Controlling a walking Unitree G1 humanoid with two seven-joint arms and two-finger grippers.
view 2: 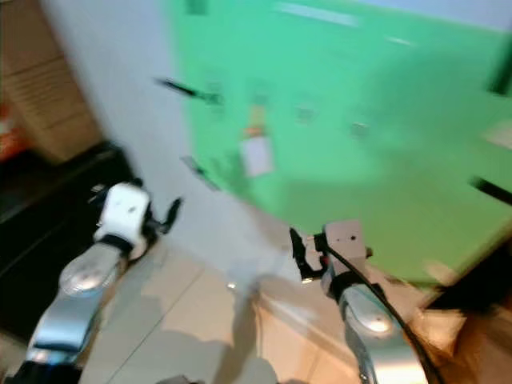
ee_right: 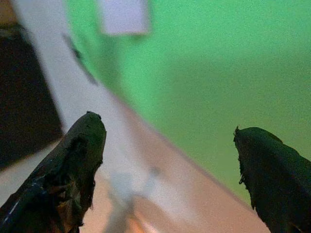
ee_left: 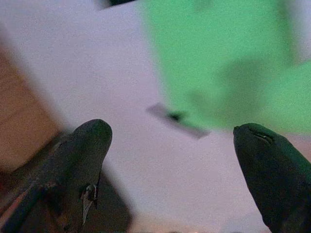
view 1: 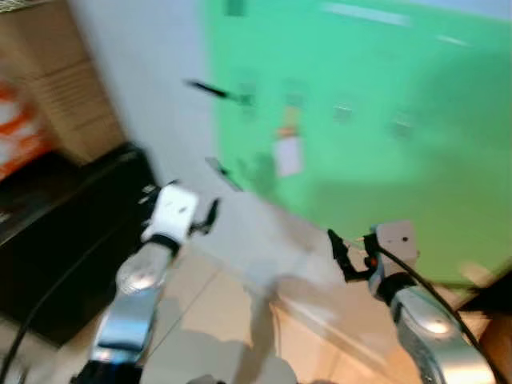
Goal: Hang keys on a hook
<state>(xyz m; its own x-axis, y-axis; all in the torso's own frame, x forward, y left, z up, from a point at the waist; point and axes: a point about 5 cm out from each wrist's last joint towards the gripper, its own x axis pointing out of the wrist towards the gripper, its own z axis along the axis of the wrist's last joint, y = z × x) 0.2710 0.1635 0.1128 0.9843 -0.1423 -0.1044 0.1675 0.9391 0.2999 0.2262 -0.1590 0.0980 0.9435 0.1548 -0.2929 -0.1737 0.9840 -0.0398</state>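
Note:
The views are blurred. A green board (view 1: 384, 120) hangs on the white wall, with a few small grey hooks (view 1: 342, 112) across it. An orange-and-white tag (view 1: 288, 148) dangles from one hook, and it also appears as a white tag (ee_right: 124, 14) in the right wrist view. I cannot make out keys on it. My left gripper (view 1: 210, 216) is raised toward the wall left of the board, open and empty (ee_left: 172, 131). My right gripper (view 1: 338, 254) points at the board's lower edge, open with nothing between its fingers (ee_right: 167, 131).
Cardboard boxes (view 1: 56, 80) stand at the far left above a black cabinet (view 1: 72, 232). A thin black rod (view 1: 212, 90) sticks out near the board's left edge. Beige floor tiles (view 1: 216, 320) lie below, and a wooden object (view 1: 496, 336) is at the lower right.

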